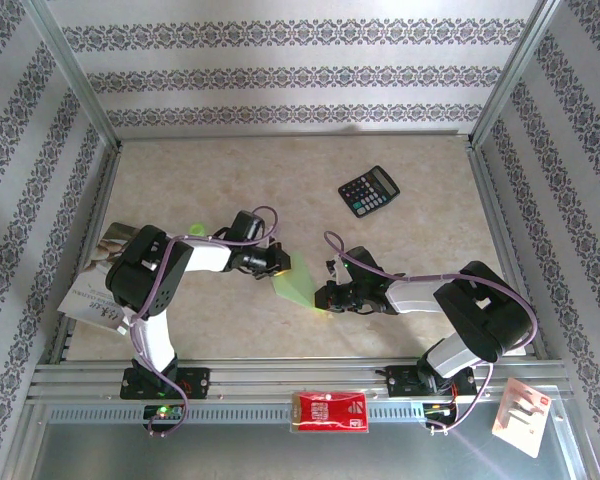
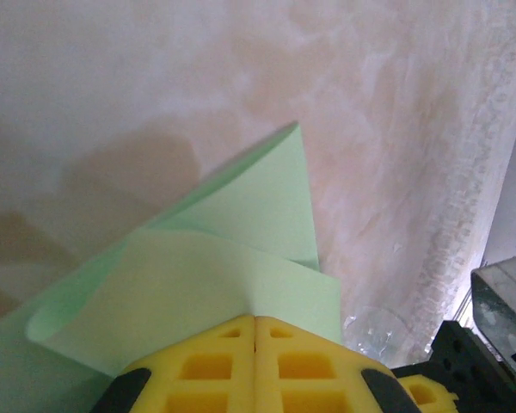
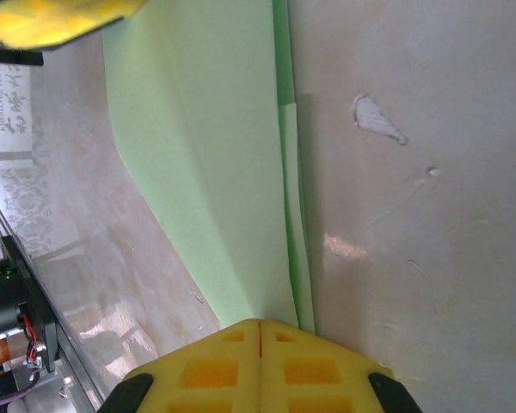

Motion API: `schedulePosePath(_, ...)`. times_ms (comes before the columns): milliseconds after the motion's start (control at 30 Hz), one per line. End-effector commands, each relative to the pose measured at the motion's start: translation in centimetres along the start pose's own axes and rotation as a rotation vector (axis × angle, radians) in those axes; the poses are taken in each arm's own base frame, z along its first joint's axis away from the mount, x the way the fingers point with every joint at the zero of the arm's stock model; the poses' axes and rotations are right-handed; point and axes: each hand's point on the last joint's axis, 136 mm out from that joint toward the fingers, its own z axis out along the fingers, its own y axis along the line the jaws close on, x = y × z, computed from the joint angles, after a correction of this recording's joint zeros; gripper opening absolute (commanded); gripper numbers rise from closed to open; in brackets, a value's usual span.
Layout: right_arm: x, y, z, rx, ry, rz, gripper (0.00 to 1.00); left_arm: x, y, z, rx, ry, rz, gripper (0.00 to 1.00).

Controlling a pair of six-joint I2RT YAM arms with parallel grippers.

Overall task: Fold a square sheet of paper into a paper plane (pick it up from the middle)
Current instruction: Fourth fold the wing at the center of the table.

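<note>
The sheet of paper [image 1: 296,285], light green and folded into a tapering, layered strip, hangs between my two grippers near the table's middle front. My left gripper [image 1: 278,263] is shut on its upper left end. In the left wrist view the yellow fingertips [image 2: 232,331] pinch the paper [image 2: 232,258], whose flaps curl away and end in a point. My right gripper [image 1: 326,298] is shut on the lower right end. In the right wrist view the paper [image 3: 215,163] runs straight out from the shut gripper [image 3: 260,323], with a crease along its right edge.
A black calculator [image 1: 369,190] lies at the back right of the table. A printed booklet [image 1: 92,288] rests at the left edge, and a tiny green dot [image 1: 196,229] lies near the left arm. A red-and-white packet [image 1: 329,410] and a white card [image 1: 520,415] sit on the front rail.
</note>
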Motion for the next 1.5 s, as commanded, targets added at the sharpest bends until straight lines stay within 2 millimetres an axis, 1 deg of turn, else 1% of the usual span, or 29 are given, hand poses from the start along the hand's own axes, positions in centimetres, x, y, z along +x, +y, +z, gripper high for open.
schedulePosePath(0,5.5,-7.0,-0.4,0.253,0.138,0.158,0.00,-3.3,4.9,-0.7,-0.158,-0.111,-0.027,0.05)
schedulePosePath(267,5.6,-7.2,-0.5,0.260,0.139,0.160,0.00,-5.2,6.9,-1.8,-0.174,-0.139,-0.061,0.05)
schedulePosePath(400,5.6,-7.1,-0.5,0.258,0.139,0.160,0.00,-5.7,6.8,-2.0,-0.160,-0.142,-0.063,0.05)
schedulePosePath(467,5.3,-6.6,-0.6,0.233,0.139,0.149,0.00,-5.6,6.5,-2.0,-0.150,-0.140,-0.063,0.05)
schedulePosePath(533,4.1,-5.0,-1.2,0.181,0.103,0.109,0.00,-4.9,6.2,-1.8,-0.142,-0.125,-0.058,0.05)
schedulePosePath(600,2.5,-2.2,-2.1,0.102,0.048,0.034,0.00,-3.5,5.6,-1.2,-0.136,-0.094,-0.046,0.05)
schedulePosePath(700,0.2,1.6,-3.6,0.001,-0.042,-0.063,0.03,-1.2,4.6,-0.3,-0.111,-0.063,-0.050,0.05)
schedulePosePath(767,-0.6,3.2,-4.0,-0.031,-0.076,-0.098,0.04,0.1,4.1,0.0,-0.117,-0.059,-0.046,0.05)
schedulePosePath(800,-0.9,3.8,-3.9,-0.039,-0.083,-0.111,0.05,0.5,3.9,0.2,-0.124,-0.059,-0.041,0.05)
schedulePosePath(933,-1.6,5.1,-2.5,-0.048,-0.059,-0.139,0.05,1.9,2.6,0.9,-0.104,-0.050,-0.029,0.05)
schedulePosePath(1067,-2.6,5.0,-0.8,-0.033,-0.038,-0.136,0.03,2.6,2.2,1.1,-0.100,-0.049,-0.027,0.05)
schedulePosePath(1167,-2.7,3.7,0.1,-0.005,-0.017,-0.121,0.02,2.7,2.2,1.0,-0.108,-0.045,-0.022,0.05)
schedulePosePath(1267,-2.3,2.1,0.7,0.029,0.002,-0.104,0.01,2.7,2.2,0.9,-0.117,-0.038,-0.011,0.05)
schedulePosePath(1467,-0.4,-1.1,1.2,0.077,0.044,-0.049,0.00,2.3,1.6,0.7,-0.120,-0.034,0.014,0.06)
